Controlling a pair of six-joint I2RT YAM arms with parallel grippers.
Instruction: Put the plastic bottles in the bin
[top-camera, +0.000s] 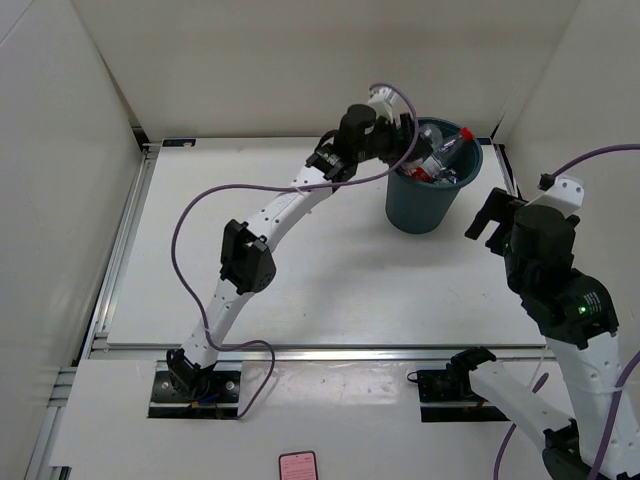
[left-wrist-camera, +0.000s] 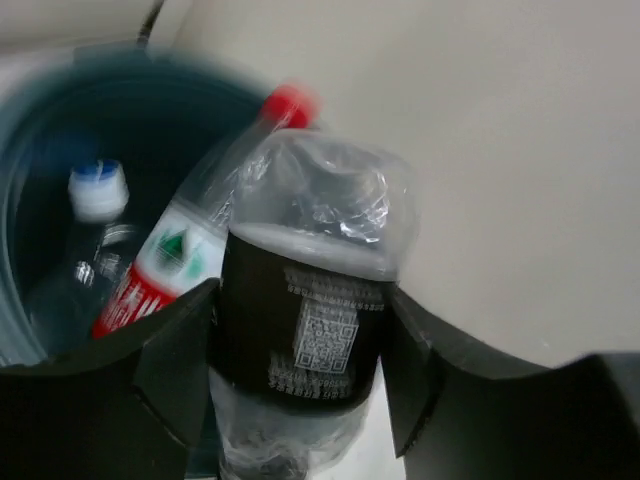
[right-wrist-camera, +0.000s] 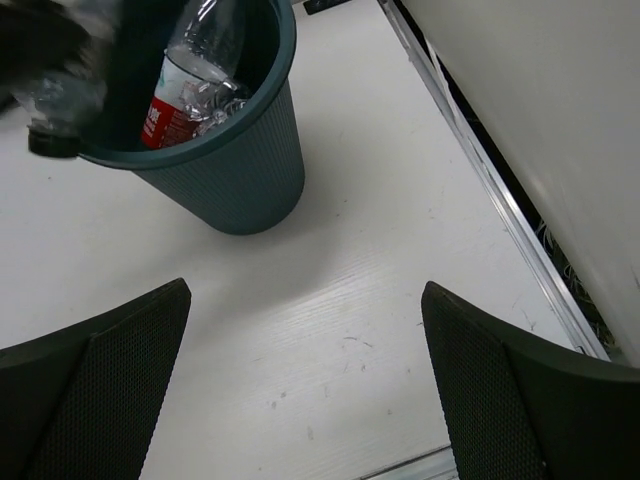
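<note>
Being released by the left claw (left-wrist-camera: 300, 330): crumpled clear plastic bottle with a dark label (left-wrist-camera: 320, 230), at the 9 o'clock rim of the round dark teal plastic bin (top-camera: 425, 205). Inside the bin, leaning together: red-capped bottle with a red-and-white label (left-wrist-camera: 170, 260) and blue-capped clear bottle (left-wrist-camera: 98, 190). Bin upright at 1 o'clock on the white desk (top-camera: 300, 290). At the bin's 3 o'clock, well apart: right claw (right-wrist-camera: 305, 390), spread wide, grasping nothing.

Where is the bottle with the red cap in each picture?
Top external: red-capped bottle sticks up inside the bin, upper right.
Left wrist: left of centre, leaning behind the dark-label bottle.
Right wrist: top left, in the bin.
Shared landmark: the teal bin.
</note>
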